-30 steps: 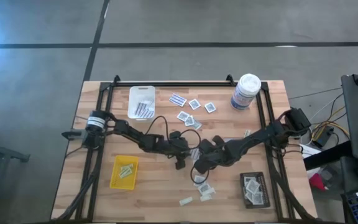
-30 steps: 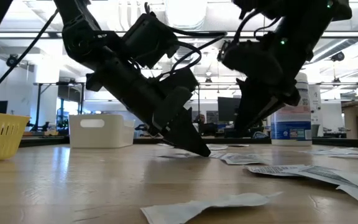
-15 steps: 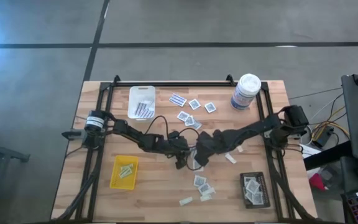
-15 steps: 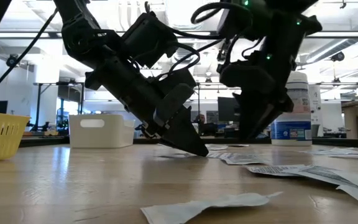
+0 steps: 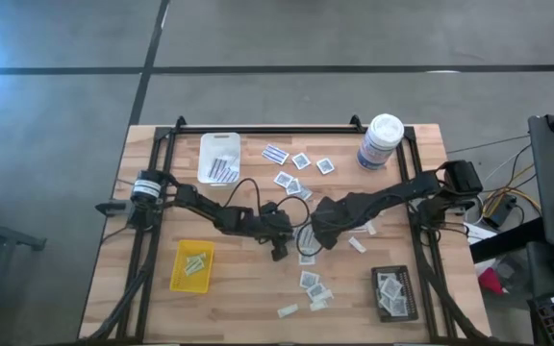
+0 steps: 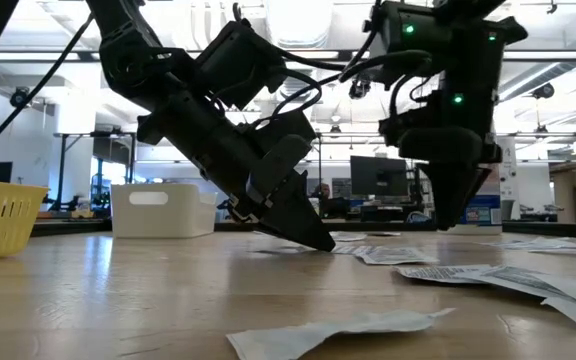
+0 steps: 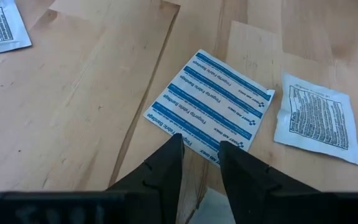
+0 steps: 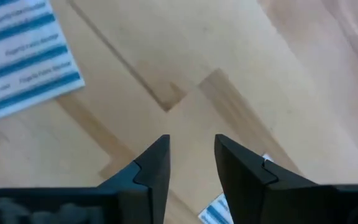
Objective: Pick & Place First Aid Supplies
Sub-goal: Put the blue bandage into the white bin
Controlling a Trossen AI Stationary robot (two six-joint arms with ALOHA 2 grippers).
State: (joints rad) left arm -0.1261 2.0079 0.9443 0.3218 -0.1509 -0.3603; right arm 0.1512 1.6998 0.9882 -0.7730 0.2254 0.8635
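Note:
First aid supplies lie loose on the wooden table (image 5: 162, 298): white squares with grey centres (image 5: 293, 183), pale strips (image 5: 357, 245) and a blue-and-white striped packet (image 7: 210, 109) lying flat. My left gripper (image 7: 201, 146) is open at mid-table and slants down, its tips at that packet's near edge. My right gripper (image 8: 191, 152) hangs open just to the right (image 5: 319, 233), pointing almost straight down over bare wood, nothing between its fingers. My left gripper slants down from the table's left, its fingertips (image 7: 176, 139) at the striped packet's near edge (image 7: 197, 144). The packet lies flat on the wood. Whether the tips touch it, I cannot tell.
A white tray (image 5: 206, 144) with striped packets stands at the far left, a yellow tray (image 5: 177, 279) at the near left and a black tray (image 5: 377, 300) at the near right. A tall white canister (image 5: 380, 142) stands at the far right. More packets (image 5: 312, 284) lie near the front.
My right gripper has gone toward the table's far edge and a little to the right, and has tipped from a slant to point nearly straight down. My left gripper has stayed at the striped packet.

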